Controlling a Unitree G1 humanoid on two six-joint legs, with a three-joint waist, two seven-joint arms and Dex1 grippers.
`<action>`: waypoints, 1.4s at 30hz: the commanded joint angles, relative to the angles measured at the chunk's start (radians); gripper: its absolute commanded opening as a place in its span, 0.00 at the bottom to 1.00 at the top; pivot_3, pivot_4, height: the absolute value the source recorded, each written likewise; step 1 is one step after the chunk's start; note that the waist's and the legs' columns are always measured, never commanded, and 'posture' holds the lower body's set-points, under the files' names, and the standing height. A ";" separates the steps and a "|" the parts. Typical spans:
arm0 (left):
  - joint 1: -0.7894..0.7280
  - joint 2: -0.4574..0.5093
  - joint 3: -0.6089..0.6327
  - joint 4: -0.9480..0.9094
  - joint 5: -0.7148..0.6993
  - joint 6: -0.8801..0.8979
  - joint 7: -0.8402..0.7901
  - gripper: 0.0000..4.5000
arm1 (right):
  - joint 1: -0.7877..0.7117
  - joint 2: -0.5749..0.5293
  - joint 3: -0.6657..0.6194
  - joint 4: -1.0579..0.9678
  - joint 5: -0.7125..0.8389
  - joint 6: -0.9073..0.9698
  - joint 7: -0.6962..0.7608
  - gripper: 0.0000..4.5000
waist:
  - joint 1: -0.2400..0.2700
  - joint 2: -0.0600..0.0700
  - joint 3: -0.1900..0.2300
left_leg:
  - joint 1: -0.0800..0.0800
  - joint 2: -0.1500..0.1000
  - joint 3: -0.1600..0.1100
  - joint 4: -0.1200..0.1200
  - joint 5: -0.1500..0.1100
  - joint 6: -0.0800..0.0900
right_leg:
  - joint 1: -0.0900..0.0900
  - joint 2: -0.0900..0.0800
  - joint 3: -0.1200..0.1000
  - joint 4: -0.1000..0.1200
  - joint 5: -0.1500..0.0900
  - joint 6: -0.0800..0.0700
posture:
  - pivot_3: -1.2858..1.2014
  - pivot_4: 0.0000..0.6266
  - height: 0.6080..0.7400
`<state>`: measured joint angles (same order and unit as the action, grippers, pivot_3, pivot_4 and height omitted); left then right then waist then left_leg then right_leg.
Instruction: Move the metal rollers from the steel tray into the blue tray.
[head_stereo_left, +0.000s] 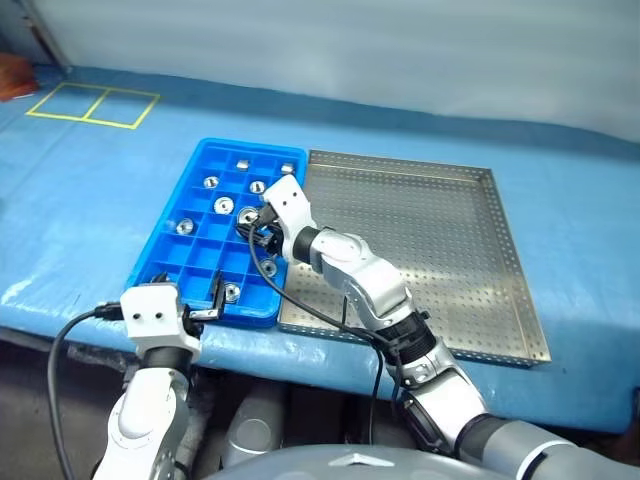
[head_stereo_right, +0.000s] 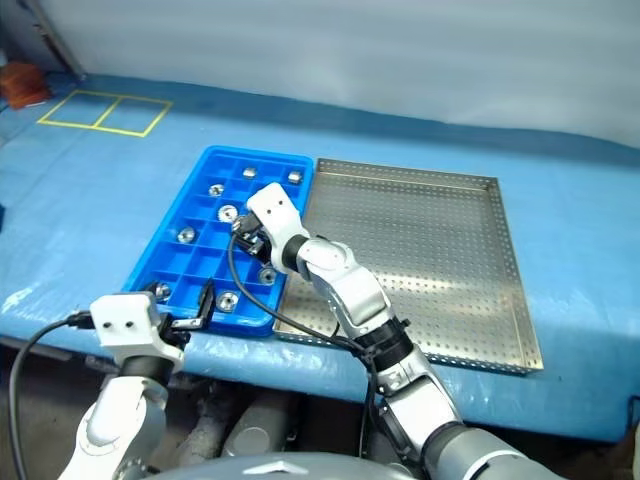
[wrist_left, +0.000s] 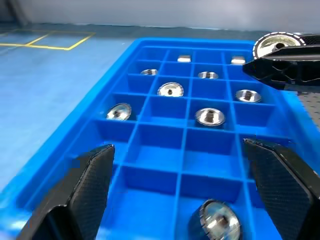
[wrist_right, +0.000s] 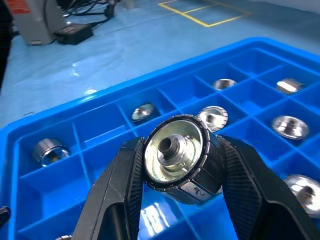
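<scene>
With one roller pinched between its two black fingers, the right gripper (wrist_right: 175, 165) hangs over the blue tray (head_stereo_left: 160, 250), so the step in hand looks like the carry-and-place part of the job. The held roller (wrist_right: 174, 157) sits face-on in the right wrist view, its central hole showing, the fingers pressed against both sides and the tray's grid of cells below it. From the head views the gripper is above the tray's right half, close to the edge that lies against the steel tray (head_stereo_left: 500, 260).

The steel tray itself looks bare across its perforated floor; I can make out no roller left in it, so this may well be the last one. The other rollers (wrist_left: 210, 116) lie one to a cell in the blue tray, most toward its far end, with two more by the near edge.

The left gripper (wrist_left: 185, 200) waits at the blue tray's near edge with its fingers spread wide and nothing between them; one placed roller (wrist_left: 219, 220) lies in the near cell just ahead of it.

Next, I'd judge, the right gripper must settle over an empty cell, come down inside the dividers, and let go without knocking a neighbour.
</scene>
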<state>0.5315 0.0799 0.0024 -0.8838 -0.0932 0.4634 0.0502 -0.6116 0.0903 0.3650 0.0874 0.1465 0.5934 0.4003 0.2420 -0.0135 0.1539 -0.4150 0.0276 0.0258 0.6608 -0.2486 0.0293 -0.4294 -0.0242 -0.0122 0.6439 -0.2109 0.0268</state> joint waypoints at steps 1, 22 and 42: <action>0.037 -0.017 -0.008 -0.068 0.023 -0.046 0.015 1.00 | -0.030 0.031 0.005 0.033 0.006 -0.055 0.036 0.41 | 0.043 0.000 0.000 | 0.000 0.000 0.000 0.000 0.000 0.000 | 0.000 0.000 0.000 0.000 0.000 0.000 | 0.78 0.24 1.00; 0.010 -0.012 -0.043 -0.042 0.024 -0.044 -0.027 1.00 | 0.003 -0.031 -0.025 0.016 -0.012 -0.038 0.091 0.41 | 0.350 -0.003 -0.002 | -0.013 0.000 0.002 0.004 -0.004 -0.007 | -0.016 0.001 -0.015 0.000 -0.001 0.000 | 0.75 0.24 1.00; -0.021 -0.012 -0.042 -0.030 0.024 -0.026 -0.045 1.00 | -0.022 -0.018 -0.080 0.180 -0.057 -0.110 0.011 0.41 | 0.347 -0.003 -0.003 | -0.014 0.001 0.000 0.005 -0.003 -0.008 | -0.015 0.001 -0.019 0.001 -0.001 -0.001 | 0.76 0.24 1.00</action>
<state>0.5077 0.0714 -0.0401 -0.9008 -0.0722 0.4443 0.0019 -0.6108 0.0669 0.3035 0.2738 0.0865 0.5127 0.4136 0.5890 -0.0161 0.1513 -0.4286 0.0282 0.0249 0.6662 -0.2515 0.0207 -0.4443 -0.0229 -0.0320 0.6453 -0.2122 0.0256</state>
